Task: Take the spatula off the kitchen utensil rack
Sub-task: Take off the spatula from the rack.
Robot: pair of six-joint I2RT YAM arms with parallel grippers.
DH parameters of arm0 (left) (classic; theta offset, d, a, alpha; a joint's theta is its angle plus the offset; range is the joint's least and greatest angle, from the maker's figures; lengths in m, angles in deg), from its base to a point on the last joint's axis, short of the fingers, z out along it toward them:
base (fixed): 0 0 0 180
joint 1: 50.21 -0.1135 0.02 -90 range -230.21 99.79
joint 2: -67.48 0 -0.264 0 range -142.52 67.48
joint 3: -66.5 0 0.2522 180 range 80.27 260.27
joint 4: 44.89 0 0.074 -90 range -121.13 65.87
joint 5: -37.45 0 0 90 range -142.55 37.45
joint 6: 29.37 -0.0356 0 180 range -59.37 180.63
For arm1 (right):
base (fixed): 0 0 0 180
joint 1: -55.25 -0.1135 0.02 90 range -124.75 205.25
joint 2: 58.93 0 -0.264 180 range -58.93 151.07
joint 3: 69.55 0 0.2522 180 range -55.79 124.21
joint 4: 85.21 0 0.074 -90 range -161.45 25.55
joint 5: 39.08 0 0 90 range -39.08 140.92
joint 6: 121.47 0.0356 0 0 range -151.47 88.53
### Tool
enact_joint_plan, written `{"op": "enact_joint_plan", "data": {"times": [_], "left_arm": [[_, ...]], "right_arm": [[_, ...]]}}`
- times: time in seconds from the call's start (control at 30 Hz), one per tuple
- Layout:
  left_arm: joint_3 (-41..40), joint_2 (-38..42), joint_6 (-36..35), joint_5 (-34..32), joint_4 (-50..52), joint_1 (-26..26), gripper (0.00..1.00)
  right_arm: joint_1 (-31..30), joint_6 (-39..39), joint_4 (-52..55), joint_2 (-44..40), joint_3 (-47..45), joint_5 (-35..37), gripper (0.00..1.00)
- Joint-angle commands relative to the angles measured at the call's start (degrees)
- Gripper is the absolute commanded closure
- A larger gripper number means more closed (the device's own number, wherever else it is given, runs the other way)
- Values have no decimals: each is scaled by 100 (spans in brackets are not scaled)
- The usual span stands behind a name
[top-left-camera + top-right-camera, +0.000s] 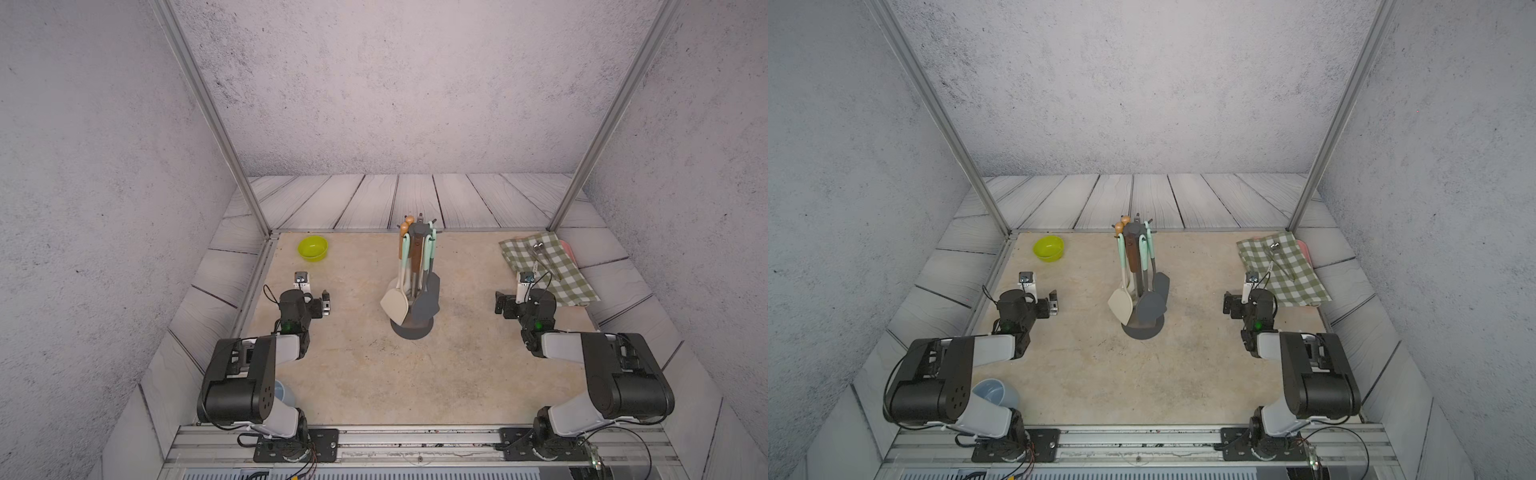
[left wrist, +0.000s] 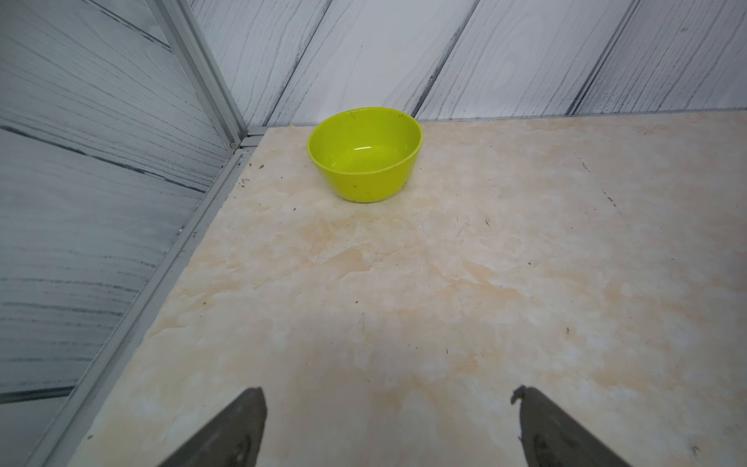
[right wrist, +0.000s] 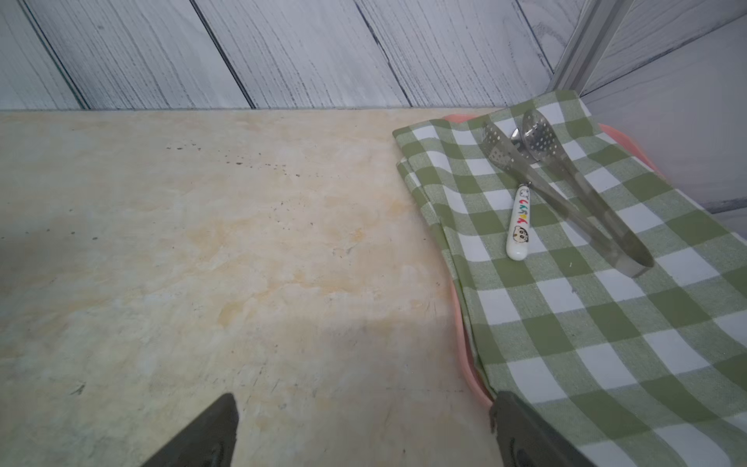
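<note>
A: Where's the spatula?
B: The cream spatula (image 1: 395, 305) hangs on the kitchen utensil rack (image 1: 415, 332), mid-tabletop (image 1: 374, 374). Left pincer (image 1: 326, 300) and right pincer (image 1: 500, 303) are both released, empty, well apart.
A: Tip?
B: Pinch the handle, lift it clear of the prong, then pull away; the rack may tip.

The site is a robotics lab test cell dressed as a kitchen. Aluminium frame posts (image 1: 208, 116) carry printed concrete-look wall panels (image 1: 395, 83). The left arm (image 1: 241, 374) and right arm (image 1: 615, 374) are mounted on a metal rail (image 1: 415, 440) at the near edge of a marble-print tabletop (image 1: 353, 374). Kitchen props are a kitchen utensil rack (image 1: 411, 331), a green bowl (image 1: 312, 248) and a checked cloth (image 1: 552, 270).
</note>
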Motion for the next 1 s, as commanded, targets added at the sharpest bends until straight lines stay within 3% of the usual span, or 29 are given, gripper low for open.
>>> {"op": "enact_joint_plan", "data": {"times": [0.0,0.97], "left_arm": [[102,-60,-54,-14,-61,14,1],[150,-91,28,-106,-10,-2,1]], "right_arm": [[16,-37,-83,52,80,72,1],[19,-27,-75,56,86,72,1]]}}
